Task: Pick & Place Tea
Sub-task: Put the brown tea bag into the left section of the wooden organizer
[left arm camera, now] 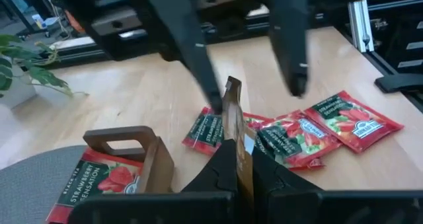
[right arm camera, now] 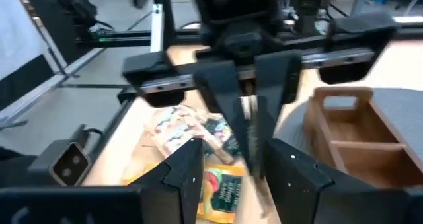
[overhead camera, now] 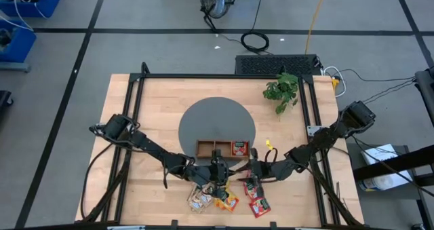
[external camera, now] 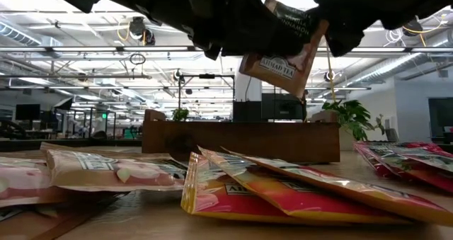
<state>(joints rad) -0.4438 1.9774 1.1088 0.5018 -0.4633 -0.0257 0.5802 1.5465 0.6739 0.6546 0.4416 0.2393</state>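
Observation:
My left gripper (overhead camera: 218,172) is shut on a beige-brown tea packet (external camera: 283,52), which shows edge-on in the left wrist view (left arm camera: 232,112). It is held in the air just in front of the wooden tray (overhead camera: 203,148). My right gripper (overhead camera: 249,170) faces it, open. Its two fingers (left arm camera: 198,52) stand on either side of the packet's far end, and I cannot tell whether they touch it. More tea lies loose on the table below: red packets (left arm camera: 344,121), a few orange ones (external camera: 283,194) and pale ones (external camera: 106,170). My left gripper pinches the packet's near end (left arm camera: 239,151) between its two fingers, coming nearly level from the table's left. The packet stands on edge and sticks out ahead of the fingers toward my right gripper. It is clear of the table and of the packets below.
A red strawberry packet (overhead camera: 239,147) lies in the tray's right compartment; the other two (right arm camera: 357,161) look bare. The tray stands on a grey round mat (overhead camera: 217,121). A potted plant (overhead camera: 281,91) is at the far right. Loose packets (overhead camera: 227,203) crowd the near edge.

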